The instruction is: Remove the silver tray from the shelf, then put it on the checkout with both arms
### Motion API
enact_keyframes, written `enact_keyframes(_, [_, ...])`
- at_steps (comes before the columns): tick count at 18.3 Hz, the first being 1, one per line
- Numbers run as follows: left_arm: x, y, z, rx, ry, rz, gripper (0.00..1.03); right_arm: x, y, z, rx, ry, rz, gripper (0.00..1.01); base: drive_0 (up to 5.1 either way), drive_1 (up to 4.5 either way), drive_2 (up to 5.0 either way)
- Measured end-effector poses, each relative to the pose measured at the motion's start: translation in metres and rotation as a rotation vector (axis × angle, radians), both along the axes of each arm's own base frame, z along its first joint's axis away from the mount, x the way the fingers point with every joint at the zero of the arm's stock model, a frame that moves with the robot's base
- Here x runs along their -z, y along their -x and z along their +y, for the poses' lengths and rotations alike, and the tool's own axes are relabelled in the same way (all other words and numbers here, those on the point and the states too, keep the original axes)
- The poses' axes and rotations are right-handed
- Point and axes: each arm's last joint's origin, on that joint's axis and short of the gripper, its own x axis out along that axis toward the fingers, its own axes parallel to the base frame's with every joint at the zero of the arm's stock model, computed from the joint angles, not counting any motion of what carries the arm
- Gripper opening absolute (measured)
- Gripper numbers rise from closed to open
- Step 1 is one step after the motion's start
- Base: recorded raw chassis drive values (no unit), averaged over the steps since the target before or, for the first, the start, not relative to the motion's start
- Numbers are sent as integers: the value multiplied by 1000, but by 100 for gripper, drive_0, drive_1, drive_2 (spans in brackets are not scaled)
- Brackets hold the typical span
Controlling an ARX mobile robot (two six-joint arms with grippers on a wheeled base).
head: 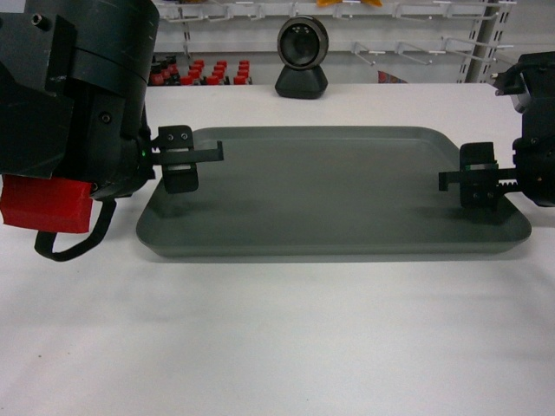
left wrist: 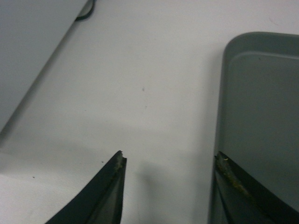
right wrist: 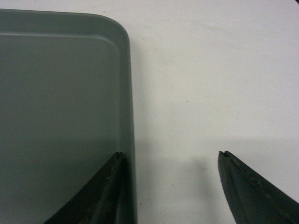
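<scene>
The tray lies flat on the white bench, across the middle of the head view, its long side running left to right. The scanner stands behind it at the upper centre of the frame, apart from the far rim. Shelves with small red items show along the top edge, well behind the bench.

My left end effector sits at the tray's left end in the head view, and it is spread wide. In the left wrist view one fingertip is over bare bench at the lower left of the frame, and the other is over the tray's rim at the lower right; bare bench lies in the gap between them, the rim ungripped. A red part hangs under that arm at the left edge of the head view.

My right end effector sits at the tray's right end in the head view, also spread wide. In the right wrist view one fingertip is over the tray's inside at the lower left of the frame, just beside the rim, and the other is over bare bench at the lower right. Whether either fingertip touches the tray I cannot tell. Neither end effector holds anything.
</scene>
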Motion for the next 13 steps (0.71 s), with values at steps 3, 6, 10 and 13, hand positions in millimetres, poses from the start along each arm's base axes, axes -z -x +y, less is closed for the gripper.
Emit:
enact_keyframes(3, [-6, 0, 2, -8, 38, -32, 87, 0, 0, -3, 9, 1, -5, 91, 0, 0, 0])
enact_keyframes(6, [-12, 1, 1, 9, 55, -54, 100, -1, -1, -2, -1, -7, -19, 99, 0, 0, 0])
enact_keyframes(10, [-30, 8, 0, 27, 105, -125, 98, -10, 3, -1, -29, -79, -73, 98, 0, 0, 0])
enact_keyframes(13, [-70, 22, 5, 32, 142, -251, 98, -55, 11, -5, -21, -150, -232, 98, 0, 0, 0])
